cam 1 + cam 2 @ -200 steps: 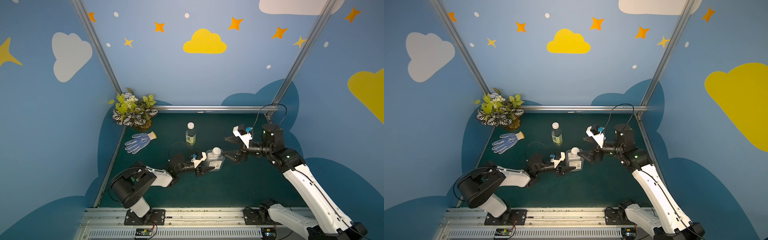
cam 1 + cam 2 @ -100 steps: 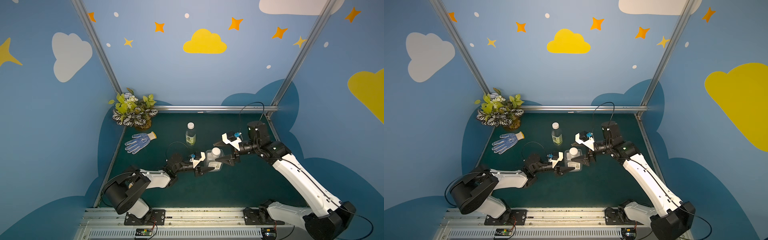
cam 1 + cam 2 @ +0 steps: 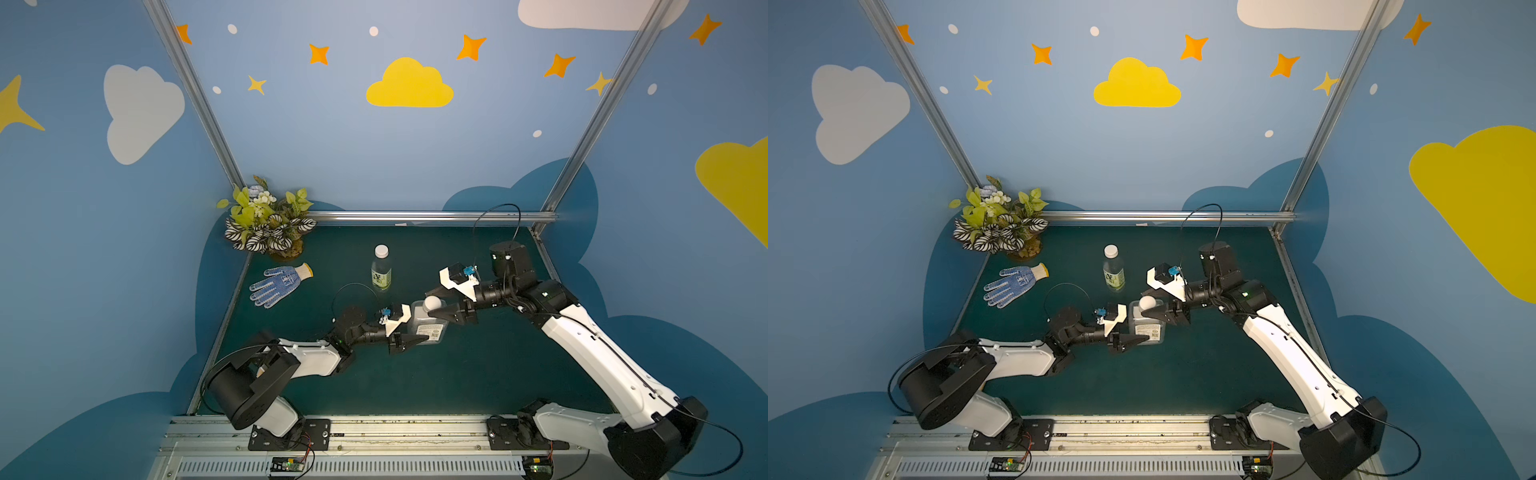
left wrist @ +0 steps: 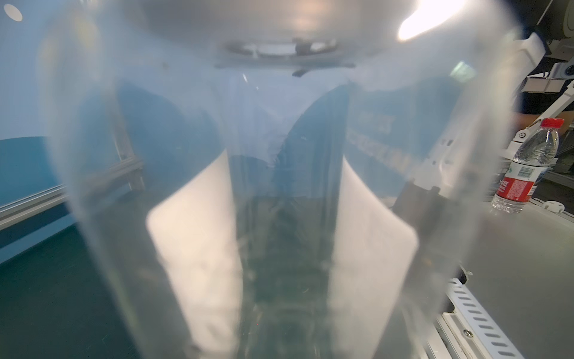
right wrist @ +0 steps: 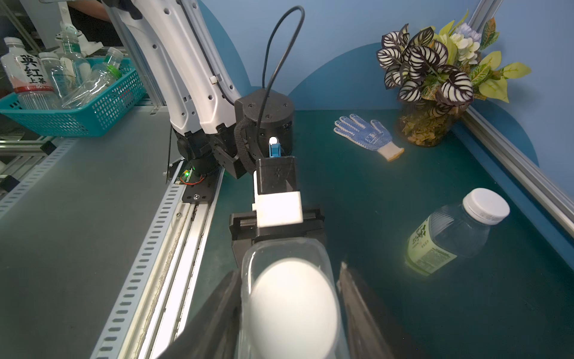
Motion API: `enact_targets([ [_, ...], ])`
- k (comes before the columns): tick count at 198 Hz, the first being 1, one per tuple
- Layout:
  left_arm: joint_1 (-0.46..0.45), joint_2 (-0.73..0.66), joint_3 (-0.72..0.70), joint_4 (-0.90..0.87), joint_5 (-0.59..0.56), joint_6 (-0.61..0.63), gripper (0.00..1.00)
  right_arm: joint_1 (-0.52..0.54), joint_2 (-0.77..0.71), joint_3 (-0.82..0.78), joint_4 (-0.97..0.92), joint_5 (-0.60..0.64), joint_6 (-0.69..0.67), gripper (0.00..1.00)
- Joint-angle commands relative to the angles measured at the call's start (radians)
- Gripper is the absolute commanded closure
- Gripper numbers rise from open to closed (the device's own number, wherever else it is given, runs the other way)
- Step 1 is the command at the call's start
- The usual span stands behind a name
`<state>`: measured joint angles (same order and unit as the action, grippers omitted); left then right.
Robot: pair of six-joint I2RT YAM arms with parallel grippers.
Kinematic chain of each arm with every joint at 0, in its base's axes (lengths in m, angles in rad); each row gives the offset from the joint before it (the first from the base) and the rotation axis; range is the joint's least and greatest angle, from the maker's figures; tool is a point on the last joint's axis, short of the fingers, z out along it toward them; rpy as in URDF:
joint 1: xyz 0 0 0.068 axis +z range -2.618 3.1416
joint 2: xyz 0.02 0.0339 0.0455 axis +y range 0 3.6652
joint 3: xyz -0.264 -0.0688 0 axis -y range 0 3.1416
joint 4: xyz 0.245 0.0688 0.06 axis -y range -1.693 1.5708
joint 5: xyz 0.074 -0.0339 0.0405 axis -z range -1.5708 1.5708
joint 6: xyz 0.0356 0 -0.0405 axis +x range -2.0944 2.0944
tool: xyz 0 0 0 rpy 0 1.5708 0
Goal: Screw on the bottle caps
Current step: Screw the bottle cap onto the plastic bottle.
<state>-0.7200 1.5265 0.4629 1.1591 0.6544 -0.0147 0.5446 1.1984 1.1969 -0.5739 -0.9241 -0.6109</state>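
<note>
A squat clear bottle [image 3: 428, 328] [image 3: 1148, 328] stands mid-table, and my left gripper [image 3: 417, 324] [image 3: 1136, 326] is shut on its body. That bottle [image 4: 285, 186] fills the left wrist view and hides the fingers there. Its white bottle cap [image 3: 432, 302] [image 5: 293, 310] sits on the neck. My right gripper [image 3: 434, 302] [image 5: 289, 270] comes in from the right, its two dark fingers [image 5: 217, 310] closed on either side of this cap. Farther back stands a slim bottle [image 3: 381, 272] [image 5: 450, 236] with a yellow-green label, apart from both grippers, with a white cap [image 3: 381, 251] [image 5: 486, 205] on it.
A potted plant [image 3: 268, 224] fills the back left corner, with a blue-dotted glove [image 3: 278, 282] lying in front of it. Off the mat, a teal basket [image 5: 77, 115] holds several bottles, and a red-labelled water bottle [image 4: 525, 167] stands apart. Metal rails [image 3: 415, 216] border the mat.
My right arm has swung left to the squat bottle, and its jaws have closed from wide open onto the cap. The left gripper has kept its hold on the bottle.
</note>
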Motion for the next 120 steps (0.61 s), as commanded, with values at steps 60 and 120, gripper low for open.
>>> enact_targets([
  [60,0.004,-0.026,0.008,0.002,-0.052,0.031,0.71,0.057,-0.056,-0.047,0.088,0.207,0.137,0.59],
  [120,0.004,-0.026,0.011,0.001,-0.058,0.036,0.71,0.072,-0.088,-0.118,0.129,0.319,0.192,0.50],
])
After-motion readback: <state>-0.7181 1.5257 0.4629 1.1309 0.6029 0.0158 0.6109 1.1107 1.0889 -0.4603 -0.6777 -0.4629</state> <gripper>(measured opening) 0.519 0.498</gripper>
